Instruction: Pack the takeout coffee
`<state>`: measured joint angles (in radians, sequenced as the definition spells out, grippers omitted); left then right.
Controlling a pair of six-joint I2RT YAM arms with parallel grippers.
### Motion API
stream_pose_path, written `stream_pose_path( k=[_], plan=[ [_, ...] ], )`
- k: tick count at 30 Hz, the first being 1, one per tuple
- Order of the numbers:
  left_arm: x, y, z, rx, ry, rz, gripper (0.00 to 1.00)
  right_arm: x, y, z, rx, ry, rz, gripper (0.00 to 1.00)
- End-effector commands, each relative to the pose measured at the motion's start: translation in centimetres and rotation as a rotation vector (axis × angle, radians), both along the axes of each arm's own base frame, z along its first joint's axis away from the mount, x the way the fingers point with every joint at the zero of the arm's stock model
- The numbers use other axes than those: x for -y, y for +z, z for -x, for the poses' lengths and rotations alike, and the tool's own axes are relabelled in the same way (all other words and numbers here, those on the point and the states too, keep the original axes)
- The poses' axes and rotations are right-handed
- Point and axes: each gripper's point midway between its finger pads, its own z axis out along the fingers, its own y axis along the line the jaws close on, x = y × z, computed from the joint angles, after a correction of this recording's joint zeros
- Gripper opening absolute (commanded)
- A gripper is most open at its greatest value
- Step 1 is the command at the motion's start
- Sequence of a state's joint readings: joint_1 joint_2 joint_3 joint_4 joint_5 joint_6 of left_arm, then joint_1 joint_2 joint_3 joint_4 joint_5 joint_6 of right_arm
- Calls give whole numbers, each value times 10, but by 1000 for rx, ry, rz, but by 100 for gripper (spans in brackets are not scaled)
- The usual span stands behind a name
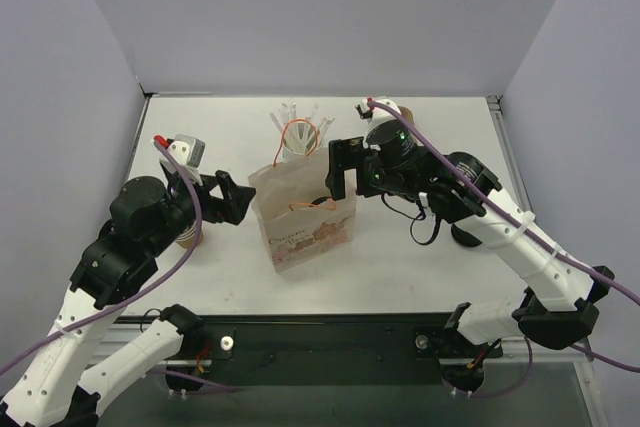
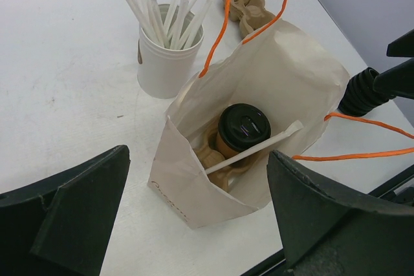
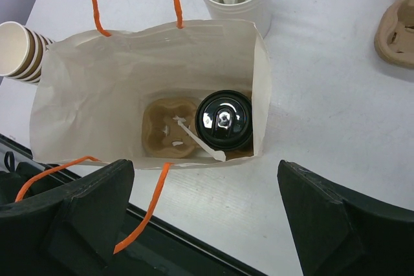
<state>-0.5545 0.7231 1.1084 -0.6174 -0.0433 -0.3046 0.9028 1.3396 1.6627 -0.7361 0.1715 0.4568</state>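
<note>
One beige paper bag with orange cord handles (image 2: 284, 88) is holding one black-lidded brown paper cup (image 2: 244, 126), one brown pulp cup tray (image 3: 163, 130), one white wrapped straw (image 2: 259, 148). One white tub (image 2: 165, 66) is holding many more straws (image 2: 169, 11) (too bunched to count).

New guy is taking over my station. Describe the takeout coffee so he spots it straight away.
Start at the paper bag with orange handles standing mid-table. Look down into it: the takeout coffee sits in a brown pulp carrier at the bottom, a wrapped straw beside it. Its black lid sets it apart from the lidless cup stack outside the bag.
</note>
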Motion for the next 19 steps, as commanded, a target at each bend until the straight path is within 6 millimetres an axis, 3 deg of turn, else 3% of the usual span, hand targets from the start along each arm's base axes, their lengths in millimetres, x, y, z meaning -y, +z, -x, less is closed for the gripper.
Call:
stream_pose_path(
  k=[1, 19],
  plan=[
    [-1, 31, 3, 72, -2, 57, 97, 15, 8, -1, 27, -59, -8, 100],
    [-4, 31, 7, 80, -3, 46, 97, 14, 2, -1, 8, -69, -12, 100]
  ],
)
